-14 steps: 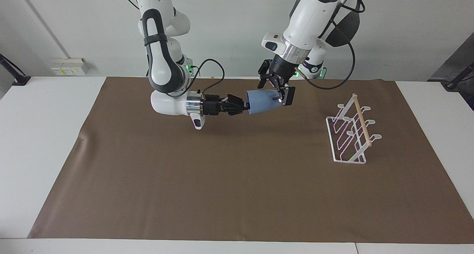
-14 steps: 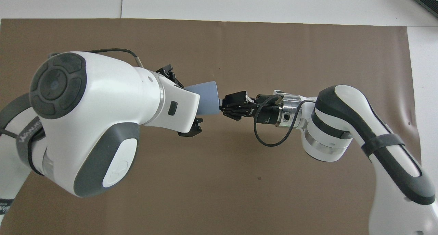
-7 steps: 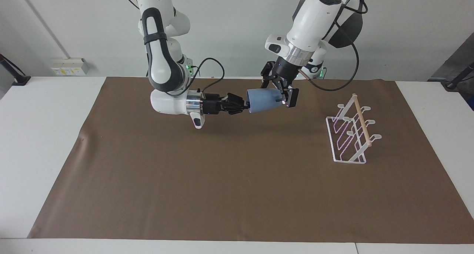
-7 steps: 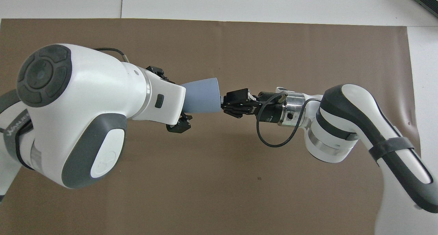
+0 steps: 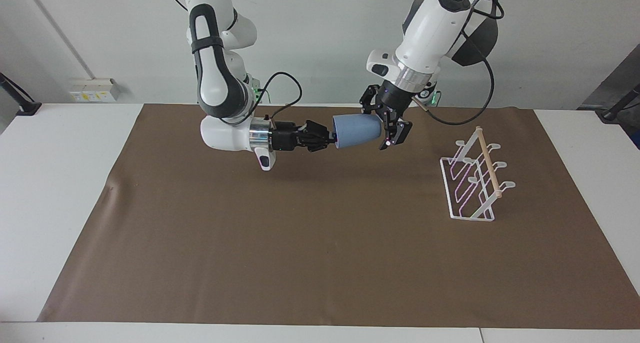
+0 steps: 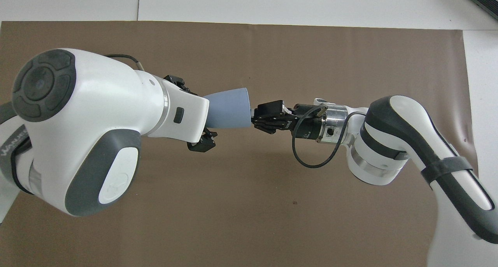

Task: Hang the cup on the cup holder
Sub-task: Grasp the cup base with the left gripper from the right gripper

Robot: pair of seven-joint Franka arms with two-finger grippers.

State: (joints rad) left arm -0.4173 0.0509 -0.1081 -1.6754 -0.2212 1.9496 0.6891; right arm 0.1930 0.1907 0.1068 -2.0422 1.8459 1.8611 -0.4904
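The light blue cup lies on its side in the air over the part of the mat nearer the robots; it also shows in the overhead view. My right gripper reaches in level and is shut on the rim of the cup's wide end. My left gripper comes down from above, its fingers spread wide on either side of the cup's narrow base end. The white wire cup holder with its wooden dowel stands on the mat toward the left arm's end. The left arm hides it in the overhead view.
A brown mat covers most of the white table. A wall socket box sits by the wall at the right arm's end. Cables hang from both wrists.
The left gripper has slid along the cup toward its narrow end, fingers still spread. The cup and the right gripper have risen slightly.
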